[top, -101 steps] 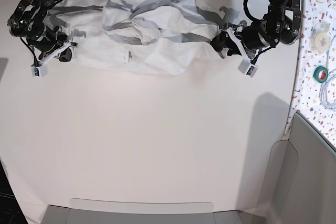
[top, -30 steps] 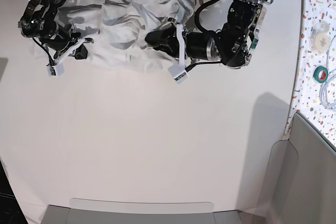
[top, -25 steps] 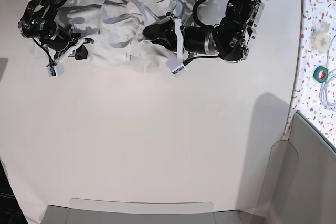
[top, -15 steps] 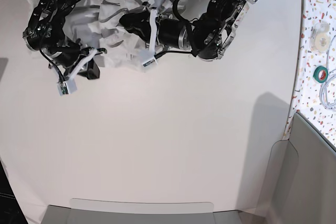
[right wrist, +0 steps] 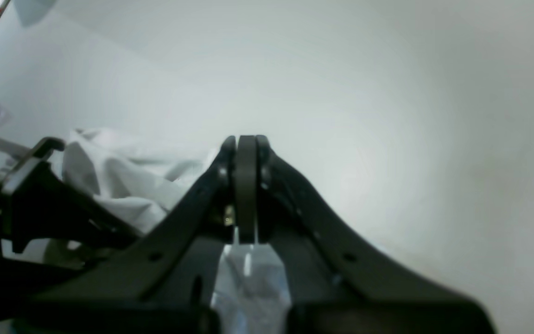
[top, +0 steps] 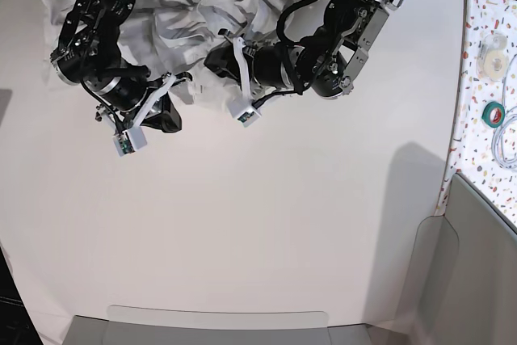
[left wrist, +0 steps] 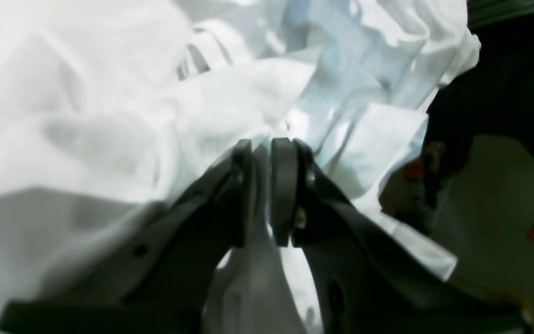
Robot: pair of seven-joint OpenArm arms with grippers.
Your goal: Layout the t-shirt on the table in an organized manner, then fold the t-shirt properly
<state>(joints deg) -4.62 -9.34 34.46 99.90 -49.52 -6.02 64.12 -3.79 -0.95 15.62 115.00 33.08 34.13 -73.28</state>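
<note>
The t-shirt [top: 202, 6] ends just below the base view's top edge.

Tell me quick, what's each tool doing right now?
Left tool: closed on a fold of the t-shirt.
Right tool: shut, apparently pinching shirt fabric.

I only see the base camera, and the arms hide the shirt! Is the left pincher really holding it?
Observer: Yes. In the left wrist view the left gripper pinches a fold of the t-shirt between its pads.
Operator: And the other pincher?
Observer: The right wrist view shows the right gripper shut; a white sliver sits behind its pads, but whether it is gripped is unclear.
Operator: What's ahead of it?
Observer: Bare table, with bunched t-shirt at that view's left.
</note>
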